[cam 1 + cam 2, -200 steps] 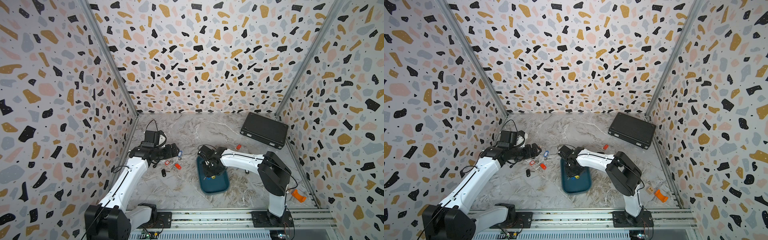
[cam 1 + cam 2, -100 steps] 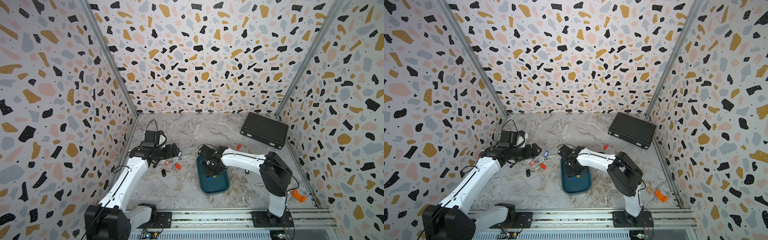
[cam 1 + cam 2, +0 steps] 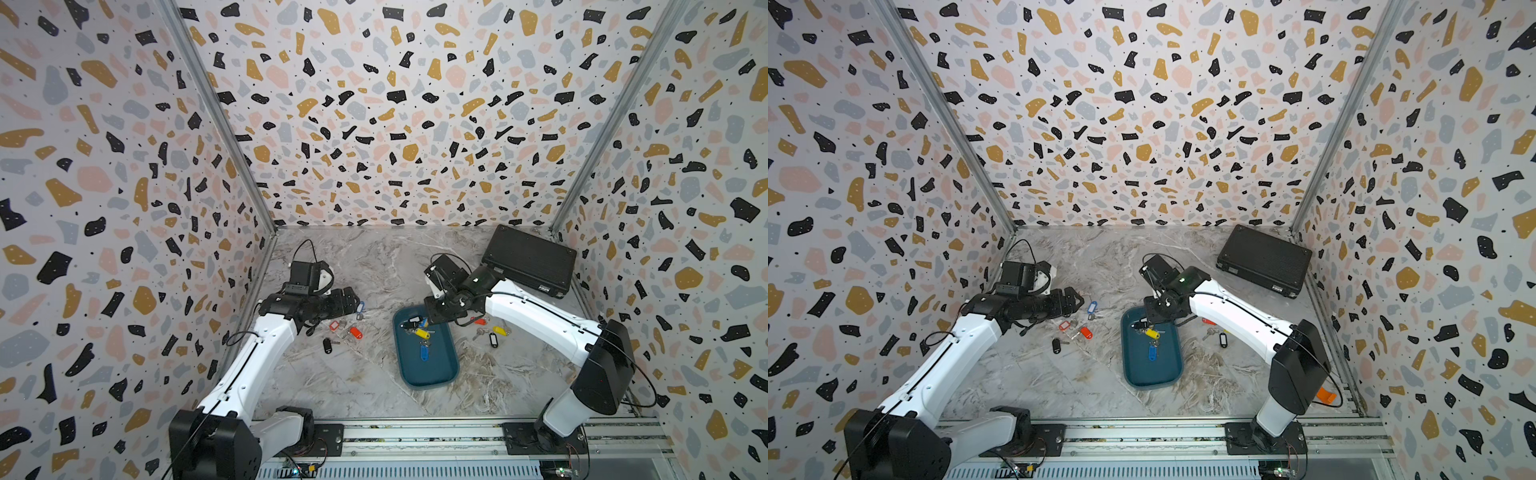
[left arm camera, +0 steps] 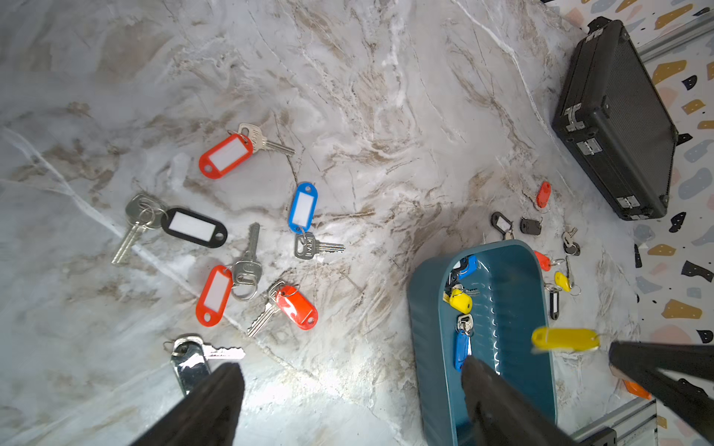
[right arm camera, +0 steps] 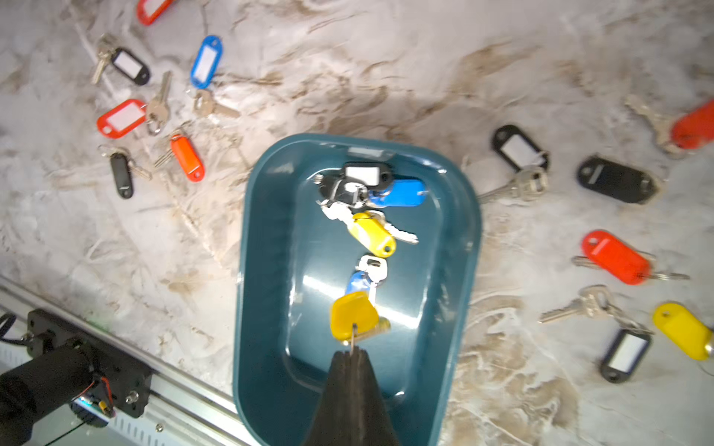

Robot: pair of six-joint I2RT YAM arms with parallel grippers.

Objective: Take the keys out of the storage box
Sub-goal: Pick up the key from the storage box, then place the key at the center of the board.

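While the right arm worked above the box, the left hung idle beside it.

Grey-white marbled tabletop (image 3: 353, 386) carried everything. Black ribbed briefcase with latches (image 3: 528, 259) lay well beyond the box on the right arm's side and seemed to have no part in the job. Shallow dark teal plastic storage box (image 5: 270, 270), rectangular with rounded corners, sat flat between the two arms.

Jaws of the right gripper (image 5: 353, 349) were pinched fully together on the metal ring of a yellow-tagged key (image 5: 353, 314). Its tag dangled above the box, seemingly clear of the floor. Jaws of the left gripper (image 4: 349, 367) stood spread wide and held nothing, just beside the box.

Small metal keys on rings, each with an oblong plastic tag:
- A knot of them lay inside the box (image 5: 371, 185), with black, blue and yellow tags, and one more blue.
- Others lay on the table on both sides of the box, red (image 4: 226, 156), blue and black among them.

Step judged: carrying one key out, with the task partly done.

Next move called for:
- Clearing the rim with height to spare, so the swinging tag did not catch.
- Releasing beside the box.
- Returning for the knot, which looked tangled and might lift as several.
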